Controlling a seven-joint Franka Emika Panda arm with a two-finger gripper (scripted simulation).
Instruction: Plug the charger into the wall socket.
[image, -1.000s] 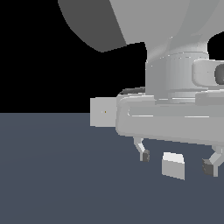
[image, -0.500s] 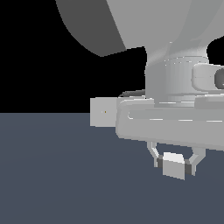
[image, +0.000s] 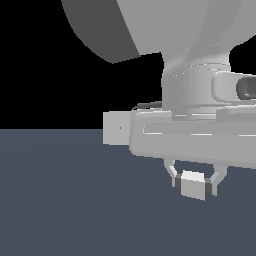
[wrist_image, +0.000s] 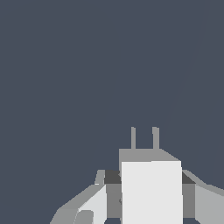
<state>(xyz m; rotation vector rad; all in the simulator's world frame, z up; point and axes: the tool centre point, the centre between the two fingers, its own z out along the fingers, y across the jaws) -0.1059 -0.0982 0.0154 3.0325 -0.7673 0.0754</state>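
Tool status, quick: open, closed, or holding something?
Tool: closed on the charger, one finger on each side of it.

The charger sits between the two fingers of the tool, just above the table. The socket stands upright well to the exterior view's left of the charger, partly hidden behind the arm.

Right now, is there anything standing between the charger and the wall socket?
Nothing visible does. The charger sits between the jaws of the gripper, and only bare dark floor lies between it and the wall socket, which stands off to the exterior view's left.
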